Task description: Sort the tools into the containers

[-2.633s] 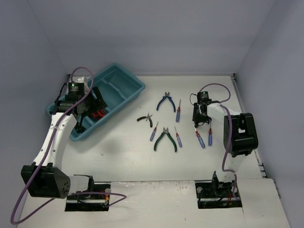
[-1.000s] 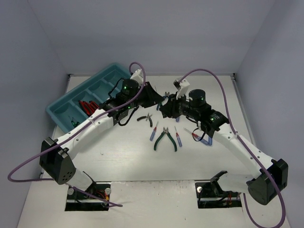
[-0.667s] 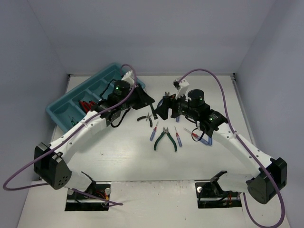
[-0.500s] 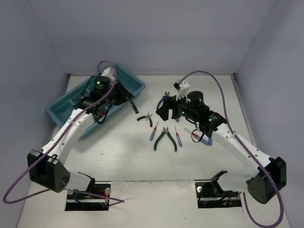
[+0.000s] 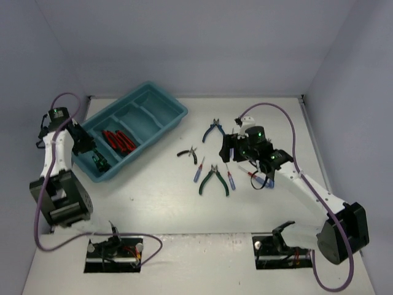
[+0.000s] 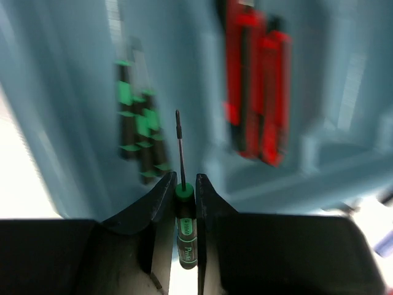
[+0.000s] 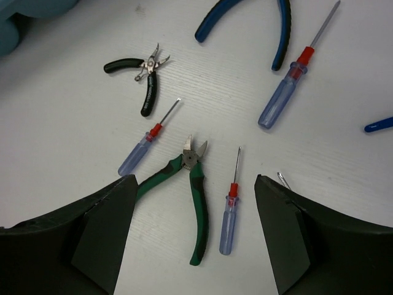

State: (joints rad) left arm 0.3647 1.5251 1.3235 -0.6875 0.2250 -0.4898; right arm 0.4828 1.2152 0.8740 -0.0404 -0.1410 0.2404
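A white table (image 5: 159,203) stands closed in by plain, pale bluish-grey walls (image 5: 196,43) that rise along its far, left and right edges.

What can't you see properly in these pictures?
- Left wrist view: green tools and red tools in the tray are blurred.
- Left wrist view: the left gripper hides part of the green screwdriver.
- Right wrist view: the top edge cuts off the blue pliers.
- Right wrist view: the right edge cuts off a blue handle.

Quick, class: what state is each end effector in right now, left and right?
Left end effector: closed on a green screwdriver.
Right end effector: open, holding nothing.
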